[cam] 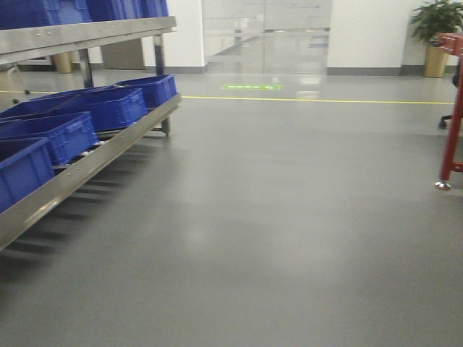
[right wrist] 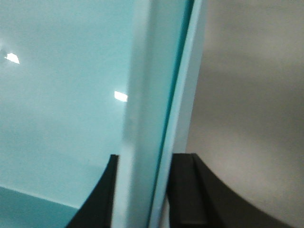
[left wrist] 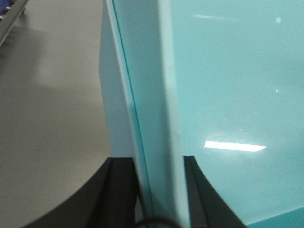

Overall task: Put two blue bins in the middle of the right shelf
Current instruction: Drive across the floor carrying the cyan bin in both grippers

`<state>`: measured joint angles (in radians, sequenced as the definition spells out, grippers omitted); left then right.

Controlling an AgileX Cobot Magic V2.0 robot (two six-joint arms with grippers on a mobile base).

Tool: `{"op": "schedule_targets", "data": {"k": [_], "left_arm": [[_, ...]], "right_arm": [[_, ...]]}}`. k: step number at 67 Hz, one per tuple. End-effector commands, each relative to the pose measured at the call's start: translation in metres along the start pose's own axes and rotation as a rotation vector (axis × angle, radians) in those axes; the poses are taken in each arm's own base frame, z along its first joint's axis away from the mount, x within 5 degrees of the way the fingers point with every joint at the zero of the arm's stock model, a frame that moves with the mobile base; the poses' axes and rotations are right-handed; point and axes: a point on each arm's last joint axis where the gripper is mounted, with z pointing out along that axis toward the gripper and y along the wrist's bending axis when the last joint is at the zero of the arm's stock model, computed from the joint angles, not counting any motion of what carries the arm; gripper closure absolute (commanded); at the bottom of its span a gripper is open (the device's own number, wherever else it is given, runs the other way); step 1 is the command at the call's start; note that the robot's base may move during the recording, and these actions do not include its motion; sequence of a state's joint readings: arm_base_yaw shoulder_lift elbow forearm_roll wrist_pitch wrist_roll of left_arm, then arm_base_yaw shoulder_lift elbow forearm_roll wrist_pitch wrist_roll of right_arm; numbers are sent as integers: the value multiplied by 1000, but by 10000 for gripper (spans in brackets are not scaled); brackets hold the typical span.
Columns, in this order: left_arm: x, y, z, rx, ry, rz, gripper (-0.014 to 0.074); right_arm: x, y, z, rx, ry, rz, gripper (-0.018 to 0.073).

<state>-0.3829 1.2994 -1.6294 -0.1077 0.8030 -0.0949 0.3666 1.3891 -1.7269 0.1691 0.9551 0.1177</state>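
Your left pincer [left wrist: 159,167] is closed narrow on the upright wall of the held bin [left wrist: 228,95], one dark finger [left wrist: 118,190] on each face of it. The bin looks pale turquoise in this wrist view, with its glossy inside to the right and grey floor to the left.

Your right pincer [right wrist: 145,161] grips a wall of the same-looking bin in the same way. There the bin's inside lies to the left and bare floor to the right. The front view shows neither pincer nor the held bin.

In the front view, a row of blue bins [cam: 108,108] sits on the lower tier of a metal shelf [cam: 94,155] at the left, running from near to far. More blue bins stand on the tier above. The grey floor [cam: 289,217] stretches ahead to a yellow line [cam: 311,100]. A red frame [cam: 454,130] stands at the right edge, with a potted plant [cam: 436,29] far behind it.
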Motion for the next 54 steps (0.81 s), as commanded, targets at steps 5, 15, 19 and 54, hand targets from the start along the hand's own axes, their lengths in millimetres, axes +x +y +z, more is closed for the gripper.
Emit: {"op": "schedule_targets", "data": {"k": [5, 15, 19, 54], "left_arm": [[-15, -4, -14, 29, -130, 1, 707], [-15, -4, -14, 29, -130, 1, 707], [-15, -4, -14, 29, -130, 1, 707], [-15, -4, -14, 29, -130, 1, 707]], "right_arm": [[-10, 1, -11, -3, -98, -2, 711], [-10, 1, -11, -3, -98, -2, 711], [-10, 1, -11, -3, -98, -2, 711], [-10, 1, -11, -3, -98, -2, 711]]}}
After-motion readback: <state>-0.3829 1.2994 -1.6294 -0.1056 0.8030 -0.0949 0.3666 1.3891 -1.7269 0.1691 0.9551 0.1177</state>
